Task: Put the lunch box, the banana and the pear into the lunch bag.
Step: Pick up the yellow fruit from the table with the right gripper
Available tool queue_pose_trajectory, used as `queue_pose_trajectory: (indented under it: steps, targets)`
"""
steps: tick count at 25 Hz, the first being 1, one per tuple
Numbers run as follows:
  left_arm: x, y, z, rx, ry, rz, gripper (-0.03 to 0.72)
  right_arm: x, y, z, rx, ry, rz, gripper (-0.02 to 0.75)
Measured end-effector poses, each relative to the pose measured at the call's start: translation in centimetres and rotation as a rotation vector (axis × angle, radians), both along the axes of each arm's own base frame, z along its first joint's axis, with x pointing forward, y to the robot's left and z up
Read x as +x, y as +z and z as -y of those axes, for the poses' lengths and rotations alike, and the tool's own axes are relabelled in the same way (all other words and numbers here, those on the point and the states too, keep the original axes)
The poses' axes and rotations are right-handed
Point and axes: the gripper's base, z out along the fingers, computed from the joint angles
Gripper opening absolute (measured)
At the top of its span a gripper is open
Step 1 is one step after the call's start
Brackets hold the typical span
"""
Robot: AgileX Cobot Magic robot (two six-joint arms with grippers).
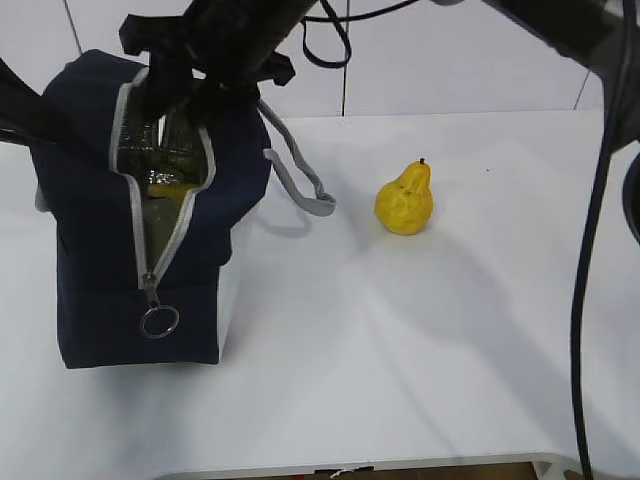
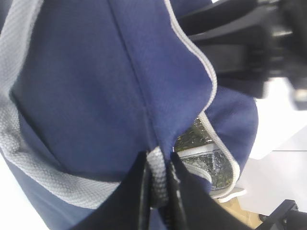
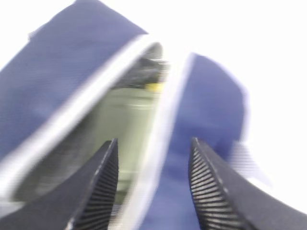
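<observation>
- My left gripper [image 2: 158,191] is clamped tight on a strip of grey webbing at the edge of the lunch bag [image 1: 100,230]; the two black fingers [image 2: 139,201] sit close together with the fabric pinched between them.
- My right gripper [image 3: 153,191] is spread wide and holds nothing; its ribbed fingers [image 3: 103,191] hang just above the bag's unzipped mouth, one over the opening and one over the navy side.
- The bag stands upright on the left of the white table [image 1: 420,350], its zipper parted down the front with the ring pull [image 1: 160,322] hanging low.
- Through the gap I can see silvery lining and a patch of yellow, the banana [image 1: 165,190], lying inside; most of it is hidden by the bag's sides.
- Under my right gripper a pale green surface fills the opening, which looks like the lid of the lunch box [image 3: 129,120], though the right wrist view is badly blurred.
- The pear [image 1: 404,200] stands upright on the table, well to the right of the bag, touched by nothing.
- In the exterior view my left arm is cut off at the left edge and my right arm at the top edge, and my fingertips are lost behind the bag's rim.
</observation>
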Motion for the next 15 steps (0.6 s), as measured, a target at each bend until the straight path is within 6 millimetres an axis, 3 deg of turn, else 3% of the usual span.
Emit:
queue_pose_trajectory:
  steps: [6, 15]
  targets:
    - [0.0, 0.0, 0.0, 0.001, -0.003, 0.002, 0.011, 0.1, 2.2, 1.3, -0.11, -0.014, 0.133, 0.4]
    - [0.0, 0.0, 0.0, 0.001, -0.004, 0.001, 0.011, 0.6, 2.5, 2.4, -0.252, 0.021, 0.265, 0.4]
